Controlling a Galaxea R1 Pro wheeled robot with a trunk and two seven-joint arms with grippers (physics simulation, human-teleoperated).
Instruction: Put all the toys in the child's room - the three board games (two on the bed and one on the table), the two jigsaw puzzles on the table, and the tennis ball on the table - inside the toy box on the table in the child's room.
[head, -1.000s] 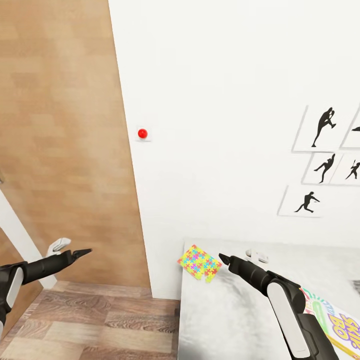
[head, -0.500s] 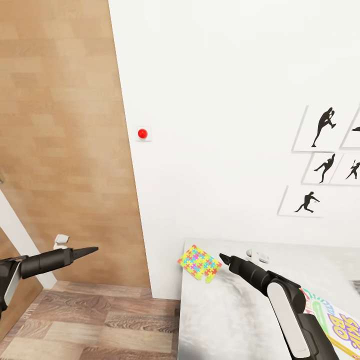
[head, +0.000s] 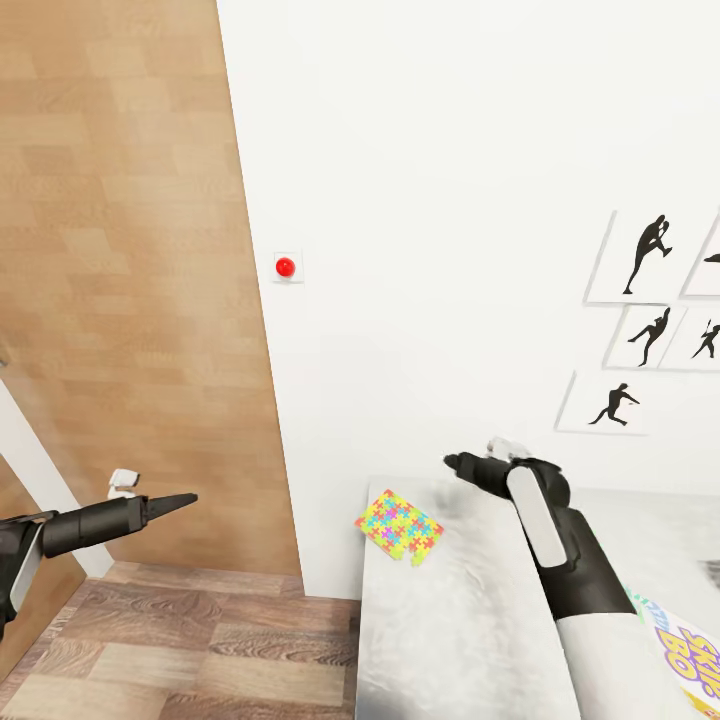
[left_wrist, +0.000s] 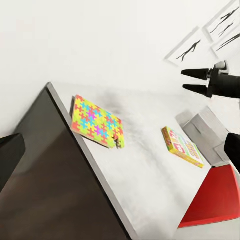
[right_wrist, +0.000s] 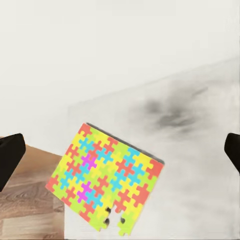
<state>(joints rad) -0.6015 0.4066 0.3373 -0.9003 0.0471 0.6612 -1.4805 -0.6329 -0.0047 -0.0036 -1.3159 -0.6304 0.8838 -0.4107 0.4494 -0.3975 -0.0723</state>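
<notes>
One jigsaw puzzle (head: 398, 525) (left_wrist: 96, 122) (right_wrist: 106, 180), a bright mosaic square, lies at the left end of the pale grey table (head: 450, 620), one corner just over the edge. My right gripper (head: 452, 463) (left_wrist: 192, 80) hovers open above the table, up and to the right of the puzzle and near the wall. Left of the table, my left gripper (head: 185, 498) is held open and empty over the floor. The colourful Skip-Bo board game (head: 690, 655) (left_wrist: 182, 146) lies further right on the table. Beside it stands the grey toy box (left_wrist: 206, 129).
A white wall with black baseball-player pictures (head: 645, 330) rises behind the table. A wooden door panel (head: 130, 280) stands at the left, and a red button (head: 285, 267) sits on the wall. The red chair seat (left_wrist: 212, 202) is by the table. Plank floor (head: 200, 640) lies below.
My right arm has lifted, and its gripper now sits higher and closer to the wall. The left gripper shifted slightly right a second ago and has held still since.
</notes>
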